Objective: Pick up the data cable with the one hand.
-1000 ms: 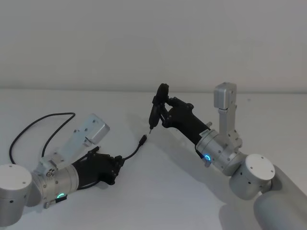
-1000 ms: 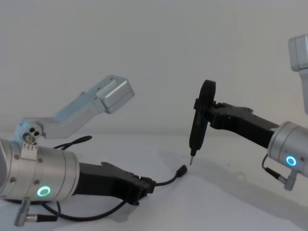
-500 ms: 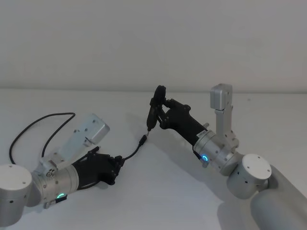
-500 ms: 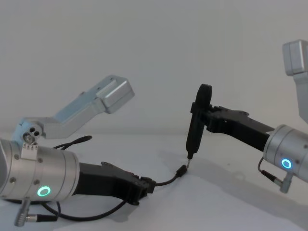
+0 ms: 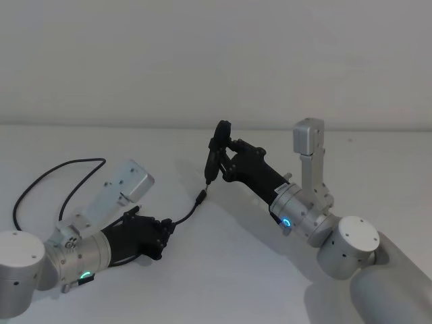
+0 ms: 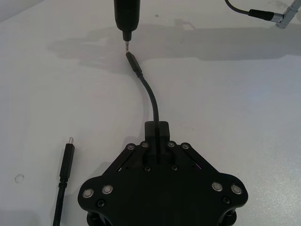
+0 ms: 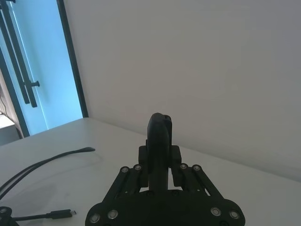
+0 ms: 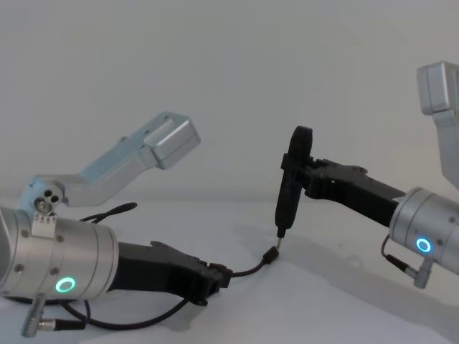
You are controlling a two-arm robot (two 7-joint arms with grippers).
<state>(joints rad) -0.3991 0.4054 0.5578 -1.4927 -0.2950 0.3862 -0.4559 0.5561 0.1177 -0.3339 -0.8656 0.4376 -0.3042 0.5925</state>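
Note:
The data cable (image 5: 185,217) is a thin black cord on the white table, and its far part loops away at the left (image 5: 40,179). My left gripper (image 5: 164,233) is low over the table and shut on the cable a short way from one plug (image 8: 270,255), which sticks out forward and slightly raised. The left wrist view shows the cord (image 6: 151,96) leaving the left gripper (image 6: 157,131), with the other plug (image 6: 68,157) lying beside it. My right gripper (image 5: 226,162) is shut on a slim black tool (image 8: 290,186), whose metal tip hangs just above the held plug.
The white table (image 5: 223,283) runs back to a plain wall. A short lead with a silver barrel plug (image 6: 277,19) hangs at the right arm's wrist. A blue glass door (image 7: 42,70) stands far off in the right wrist view.
The right arm has moved left and slightly down, bringing the tool's tip close over the cable's plug. The left gripper and the cable have stayed still.

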